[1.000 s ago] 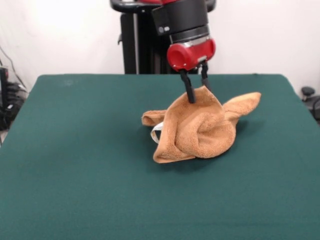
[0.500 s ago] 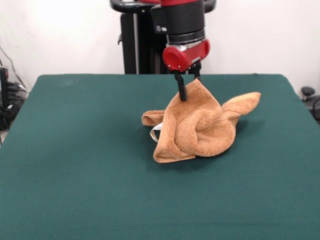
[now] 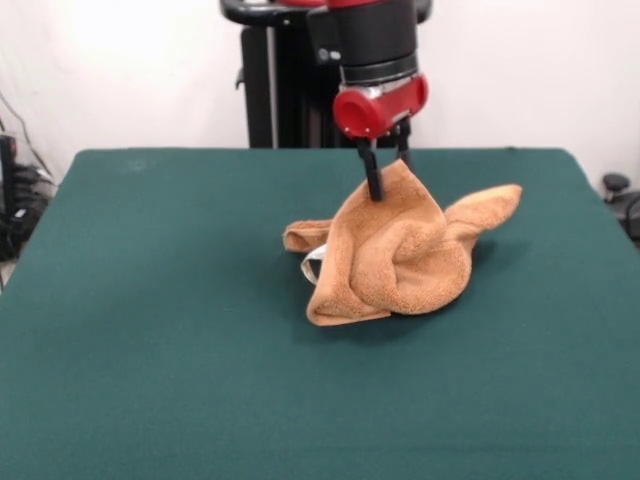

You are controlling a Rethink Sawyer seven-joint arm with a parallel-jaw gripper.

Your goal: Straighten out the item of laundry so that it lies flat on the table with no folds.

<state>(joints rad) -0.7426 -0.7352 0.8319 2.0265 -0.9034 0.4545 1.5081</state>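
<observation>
Green felt table (image 3: pixel 150 350), frame centre: orange-tan towel (image 3: pixel 400 260), crumpled, peak pinched between narrow fingers of gripper (image 3: pixel 386 175), which sits slightly lower and rightward than half a second ago; unfolding barely begun, folds remaining.

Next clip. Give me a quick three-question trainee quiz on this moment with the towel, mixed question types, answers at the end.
1. True or false: the towel already lies flat on the table.
2. The gripper is: A) drawn back, clear of the towel; B) pinching the towel's raised peak; C) pressing the towel's near edge against the table.
3. Fill in: a small white ___ shows at the towel's left side.

Key
1. False: it is bunched in folds, with its top pulled up into a peak.
2. B.
3. tag.
</observation>
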